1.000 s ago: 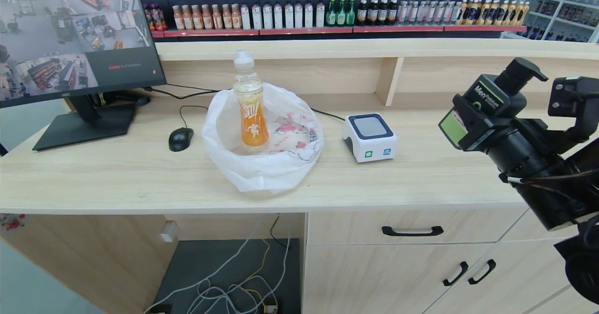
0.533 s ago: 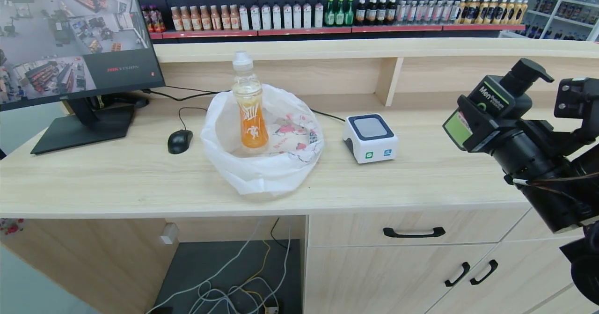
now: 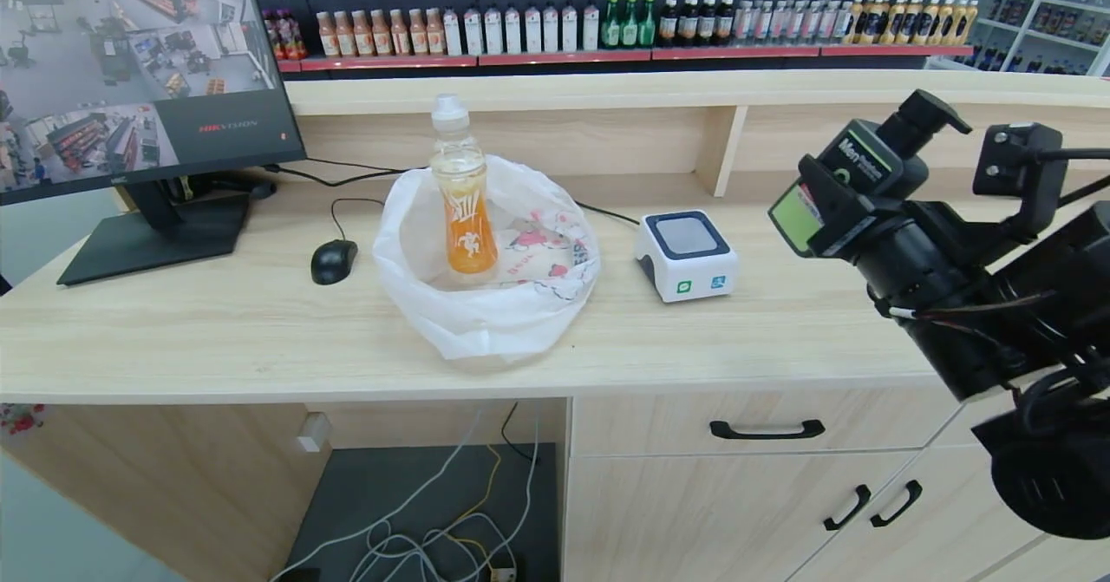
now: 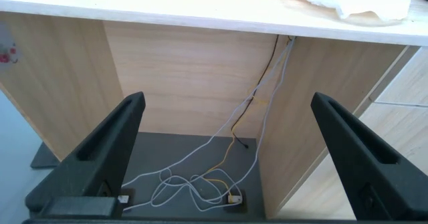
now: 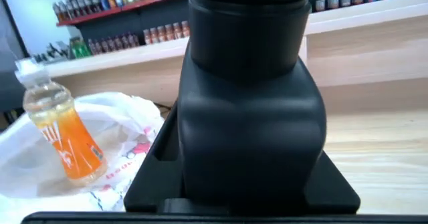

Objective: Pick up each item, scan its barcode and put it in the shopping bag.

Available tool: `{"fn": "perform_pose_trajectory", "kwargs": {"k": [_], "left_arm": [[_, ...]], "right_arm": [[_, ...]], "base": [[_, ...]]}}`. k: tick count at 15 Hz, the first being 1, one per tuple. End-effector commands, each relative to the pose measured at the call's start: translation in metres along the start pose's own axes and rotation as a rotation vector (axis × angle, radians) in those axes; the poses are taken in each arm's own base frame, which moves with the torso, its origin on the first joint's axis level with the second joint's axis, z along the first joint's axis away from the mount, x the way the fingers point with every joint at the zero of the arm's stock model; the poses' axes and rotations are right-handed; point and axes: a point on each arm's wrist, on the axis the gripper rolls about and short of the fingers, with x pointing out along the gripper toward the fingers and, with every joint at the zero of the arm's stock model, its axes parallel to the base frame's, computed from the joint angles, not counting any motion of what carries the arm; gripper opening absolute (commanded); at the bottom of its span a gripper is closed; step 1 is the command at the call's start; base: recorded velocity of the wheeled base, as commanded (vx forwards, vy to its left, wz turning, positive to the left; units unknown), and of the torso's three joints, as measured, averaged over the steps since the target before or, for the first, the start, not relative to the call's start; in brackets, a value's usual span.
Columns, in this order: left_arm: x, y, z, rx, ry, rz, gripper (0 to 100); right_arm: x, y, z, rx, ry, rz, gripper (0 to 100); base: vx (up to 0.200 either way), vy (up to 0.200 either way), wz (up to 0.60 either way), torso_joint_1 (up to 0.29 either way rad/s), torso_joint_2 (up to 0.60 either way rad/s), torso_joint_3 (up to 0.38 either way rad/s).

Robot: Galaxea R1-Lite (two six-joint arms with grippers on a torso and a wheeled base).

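Leftward toward the scanner (image 3: 685, 255) went the right gripper (image 3: 878, 237), clamped on the pump bottle (image 3: 854, 174) — long axis tilted, pump pointing up and rightward; the left gripper (image 4: 229, 103) has its jaws apart.

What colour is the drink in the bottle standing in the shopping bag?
Orange, below a clear upper part. The head view shows the bottle best.

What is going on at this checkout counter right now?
The robot's right hand holds a black pump bottle with a green label in the air right of the white box-shaped barcode scanner, not yet over it. A clear bottle of orange drink already stands upright in the white plastic shopping bag on the wooden counter. The left hand is open, low before the counter.
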Motion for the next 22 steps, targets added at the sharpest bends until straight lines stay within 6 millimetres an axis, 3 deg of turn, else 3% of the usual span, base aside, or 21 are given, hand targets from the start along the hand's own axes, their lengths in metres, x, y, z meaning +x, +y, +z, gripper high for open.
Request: {"fn": "perform_pose_trajectory", "kwargs": {"k": [1, 5, 9, 12, 16, 22], "left_arm": [[0.000, 0.000, 0.000, -0.001, 0.000, 0.001, 100], [0.000, 0.000, 0.000, -0.001, 0.000, 0.001, 100], [0.000, 0.000, 0.000, -0.001, 0.000, 0.001, 100], [0.000, 0.000, 0.000, -0.001, 0.000, 0.001, 100], [0.000, 0.000, 0.000, -0.001, 0.000, 0.001, 100], [0.000, 0.000, 0.000, -0.001, 0.000, 0.001, 100]], "right_arm": [[0.021, 0.007, -0.013, 0.075, 0.014, -0.006, 0], [0.066, 0.008, -0.021, 0.379, -0.014, -0.234, 0], [0.088, 0.007, -0.055, 0.471, 0.012, -0.248, 0], [0.106, 0.019, -0.066, 0.526, -0.016, -0.212, 0], [0.116, 0.035, -0.065, 0.655, -0.003, -0.191, 0], [0.120, 0.035, -0.068, 0.737, 0.087, -0.249, 0]], "base": [[0.000, 0.000, 0.00, 0.000, 0.00, 0.000], [0.000, 0.000, 0.00, 0.000, 0.00, 0.000], [0.000, 0.000, 0.00, 0.000, 0.00, 0.000], [0.000, 0.000, 0.00, 0.000, 0.00, 0.000], [0.000, 0.000, 0.00, 0.000, 0.00, 0.000], [0.000, 0.000, 0.00, 0.000, 0.00, 0.000]]}}
